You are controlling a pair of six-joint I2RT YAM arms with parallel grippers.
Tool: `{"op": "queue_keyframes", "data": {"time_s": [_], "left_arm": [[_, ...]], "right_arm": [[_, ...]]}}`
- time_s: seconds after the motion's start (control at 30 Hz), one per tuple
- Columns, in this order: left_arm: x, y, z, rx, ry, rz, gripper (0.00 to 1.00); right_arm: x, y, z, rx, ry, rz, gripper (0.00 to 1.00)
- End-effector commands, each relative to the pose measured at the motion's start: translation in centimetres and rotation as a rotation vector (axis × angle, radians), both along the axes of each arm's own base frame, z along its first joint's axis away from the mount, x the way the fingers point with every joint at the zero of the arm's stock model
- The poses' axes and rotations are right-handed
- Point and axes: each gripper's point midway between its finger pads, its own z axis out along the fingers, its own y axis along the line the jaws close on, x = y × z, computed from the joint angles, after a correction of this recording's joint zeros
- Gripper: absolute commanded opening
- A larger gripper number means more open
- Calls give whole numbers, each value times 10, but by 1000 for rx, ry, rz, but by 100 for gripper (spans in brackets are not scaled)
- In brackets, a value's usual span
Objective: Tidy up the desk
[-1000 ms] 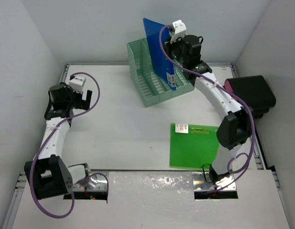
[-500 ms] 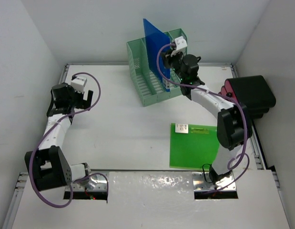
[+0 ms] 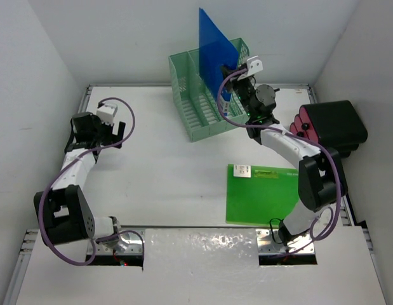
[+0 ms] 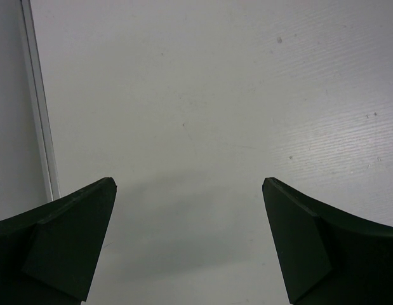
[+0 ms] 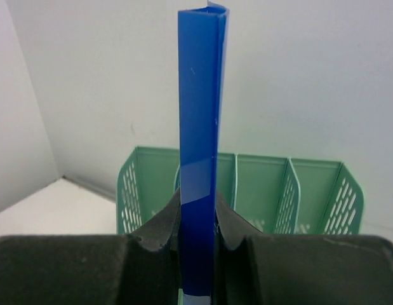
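Observation:
A blue folder (image 3: 215, 54) stands upright on edge over the mint-green file rack (image 3: 190, 95) at the back of the white desk (image 3: 164, 165). My right gripper (image 3: 237, 82) is shut on the folder's spine; in the right wrist view the blue folder (image 5: 199, 127) rises straight up between the pads, with the file rack (image 5: 279, 190) behind it. A green folder (image 3: 259, 194) lies flat on the desk in front of the right arm. My left gripper (image 3: 117, 130) hovers open over bare desk (image 4: 215, 114) at the left, nothing between its fingers (image 4: 69, 241).
A black case with red rolls (image 3: 333, 127) sits at the desk's right edge. A metal rail (image 4: 40, 108) runs along the left edge, close to the left gripper. White walls close in on three sides.
The right gripper has shifted right and tipped the blue folder from leaning to upright above the rack. The left arm has drawn slightly lower, still open.

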Motion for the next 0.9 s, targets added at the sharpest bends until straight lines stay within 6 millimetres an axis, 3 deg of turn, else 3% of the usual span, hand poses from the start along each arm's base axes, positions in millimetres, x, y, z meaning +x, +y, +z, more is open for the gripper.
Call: {"op": "queue_keyframes", "data": {"time_s": [0.0, 0.2, 0.43, 0.63, 0.77, 0.87], "left_arm": [[17, 0, 26, -2, -85, -13, 100], [17, 1, 27, 9, -85, -15, 100], [15, 0, 23, 10, -72, -30, 100], [13, -3, 15, 10, -61, -45, 100], [11, -4, 12, 10, -49, -54, 100], [10, -4, 10, 13, -45, -55, 100]], "right_arm": [[-12, -4, 53, 74, -165, -8, 0], [1, 4, 40, 99, -159, 5, 0], [0, 26, 34, 98, -201, 113, 0], [4, 29, 1, 67, -211, 113, 0], [17, 32, -36, 31, -142, 99, 0], [20, 26, -53, 39, -106, 65, 0]]}}
